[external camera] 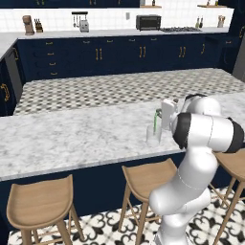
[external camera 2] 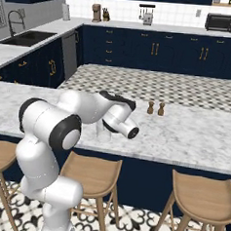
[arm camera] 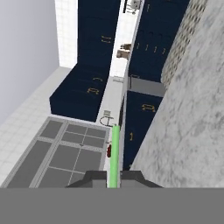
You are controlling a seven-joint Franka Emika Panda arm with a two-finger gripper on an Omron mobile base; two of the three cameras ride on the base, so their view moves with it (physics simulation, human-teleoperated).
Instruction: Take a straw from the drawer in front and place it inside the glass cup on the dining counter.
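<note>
The light-green straw is pinched in my gripper, which is shut on it. In the left base view the straw tilts down toward the clear glass cup on the marbled dining counter, and its lower end reaches the cup's mouth. How deep it goes I cannot tell. In the hand view the straw runs straight out from between the two dark fingertips of the gripper, with the counter to one side. In the right base view the cup's lower part shows on the counter, just below my arm.
Two small brown shakers stand on the counter to the right of my hand. Tan wooden stools line the counter's near side, close to my base. Navy cabinets and a back counter lie across the tiled floor.
</note>
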